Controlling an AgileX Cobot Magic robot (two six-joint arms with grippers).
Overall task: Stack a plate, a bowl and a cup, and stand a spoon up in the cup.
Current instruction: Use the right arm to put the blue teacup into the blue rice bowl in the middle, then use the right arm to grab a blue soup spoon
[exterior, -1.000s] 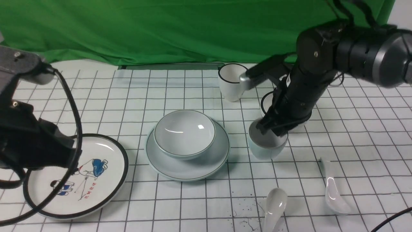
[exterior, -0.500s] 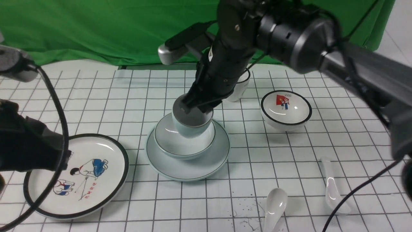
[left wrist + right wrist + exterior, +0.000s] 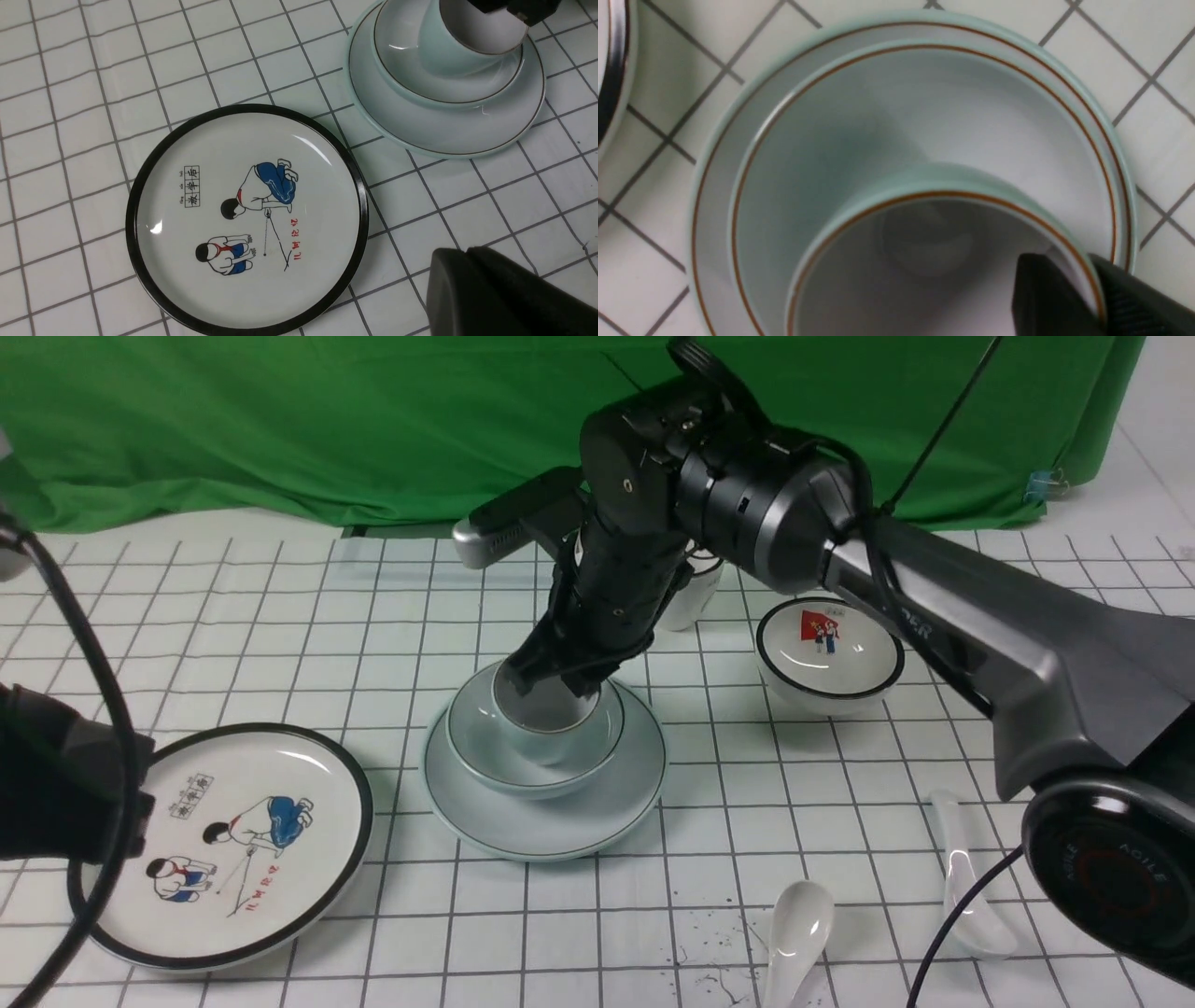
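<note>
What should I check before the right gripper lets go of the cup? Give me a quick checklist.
1. Bowl seated on the plate: ok, it sits within the plate's rim.
2. Cup positioned over the bowl: ok, it is inside the bowl's rim line.
3. Cup base resting on the bowl's floor: cannot tell, the contact is hidden.
4. Right gripper grip: ok, shut on the cup's rim, one finger inside.
5. Spoon ready for the following step: ok, a white spoon lies free in front of the stack, and a second spoon lies to its right.
</note>
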